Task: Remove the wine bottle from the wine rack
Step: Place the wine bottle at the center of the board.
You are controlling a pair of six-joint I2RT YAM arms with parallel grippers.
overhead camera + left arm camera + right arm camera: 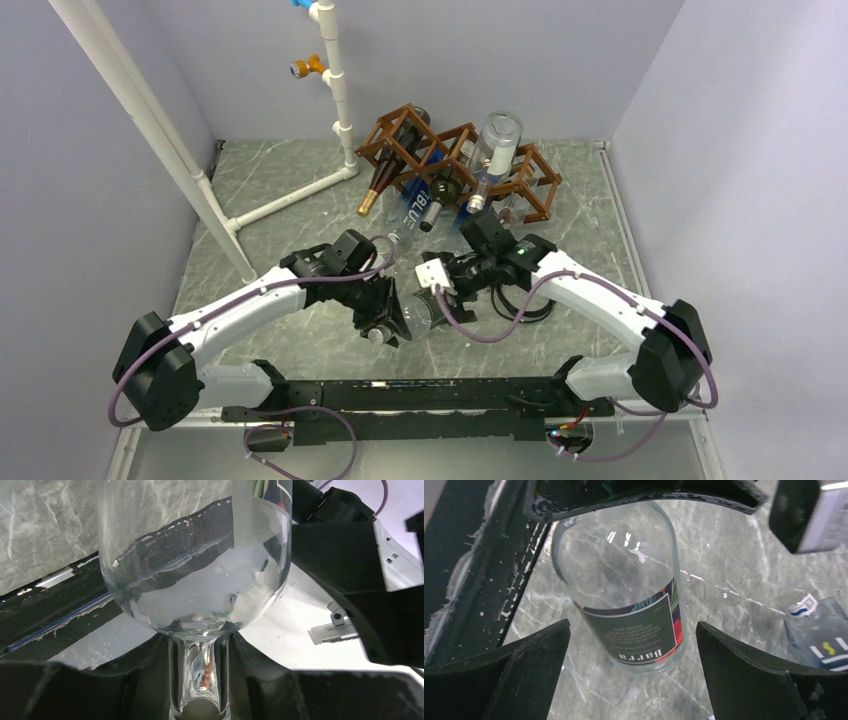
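From above, the wine rack [455, 160] stands at the back of the surface [300, 190], with several other bottles [497, 140] in its cells. The wine bottle [425, 315] is already out of the rack, well in front of it, between the two arms. The left end effector [395, 318] is at one end of it and the right end effector [448, 288] is just beside it.

In the left wrist view, the left end effector is closed on the bottle's slim neck, with a dark finger [150, 685] on each side. The clear body bulges beyond them and looks empty.

In the right wrist view, the right end effector is open. Its fingers [524, 675] are spread wide and are not touching the glass. The bottle shows a dark label, and it is held above the surface. A blue-labelled bottle [819, 640] lies off to the side.

The bottle is probably light if empty, but it is rigid, smooth, slippery and breakable. Held by the neck alone, it could swing or slide. A second hold around the labelled body would likely steady it, since the paper label offers more friction than bare glass.
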